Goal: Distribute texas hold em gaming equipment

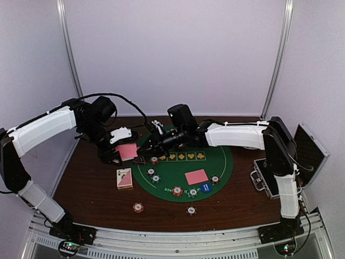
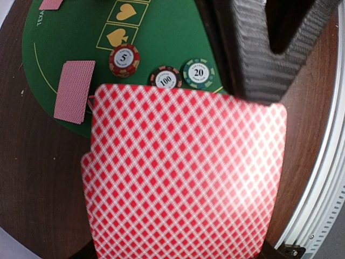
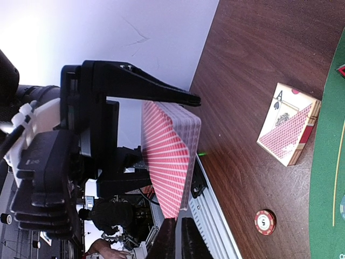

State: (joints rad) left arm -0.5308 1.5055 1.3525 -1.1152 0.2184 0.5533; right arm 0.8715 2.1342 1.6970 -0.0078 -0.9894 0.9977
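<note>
Top external: deck of pink-backed cards [image 1: 128, 151] held by the left arm, just off the left rim of the green felt mat [image 1: 215, 156]
Your left jaws clamp the deck above the surface, just beyond the mat's left rim; your right jaws, drawn almost together, approach the deck's edge from the mat side. On the mat lie pink cards [image 1: 196, 176], a blue button [image 1: 205, 187], the 5 chip [image 2: 124, 59], the 100 chip [image 2: 165, 79] and the 20 chip [image 2: 198, 73]. The red-edged triangle marker [image 1: 140, 159] sits at the mat's left rim, the card box [image 1: 124, 178] just left of the mat, and a red chip [image 1: 138, 207] off its near-left edge
</note>
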